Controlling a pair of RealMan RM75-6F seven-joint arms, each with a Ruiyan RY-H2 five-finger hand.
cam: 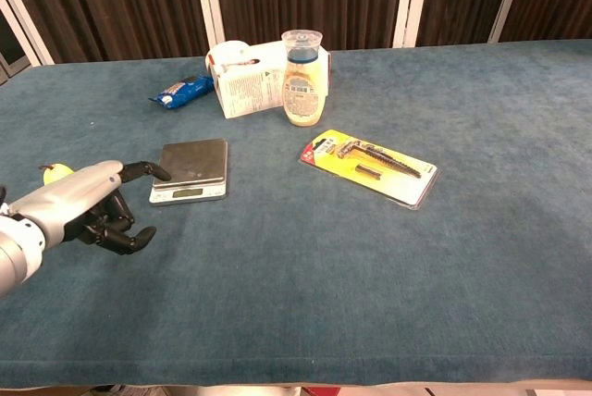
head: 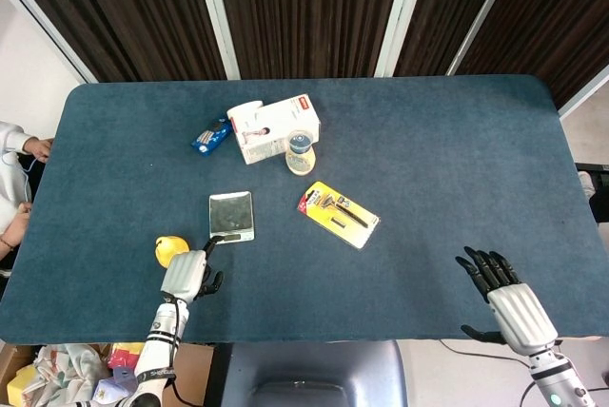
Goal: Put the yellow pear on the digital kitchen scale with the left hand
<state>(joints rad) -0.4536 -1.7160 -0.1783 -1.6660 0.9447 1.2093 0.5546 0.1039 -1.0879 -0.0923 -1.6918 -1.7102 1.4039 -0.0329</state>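
Observation:
The yellow pear point(head: 170, 249) lies near the table's front left; in the chest view only a sliver of the pear point(cam: 56, 172) shows behind my left hand. My left hand point(head: 187, 275) hovers just right of the pear, beside it and not holding it. In the chest view the left hand point(cam: 85, 207) has one finger stretched toward the scale and the others loosely curled over nothing. The silver digital kitchen scale point(head: 231, 217) lies flat with its platform bare, just beyond the hand point(cam: 190, 169). My right hand point(head: 502, 295) hangs with fingers spread at the front right edge.
A yellow blister pack with a tool point(head: 338, 214) lies right of the scale. Behind stand a white carton point(head: 273, 127), a clear jar point(head: 300, 153) and a blue snack packet point(head: 210, 136). A person's hands point(head: 21, 155) show at the left edge.

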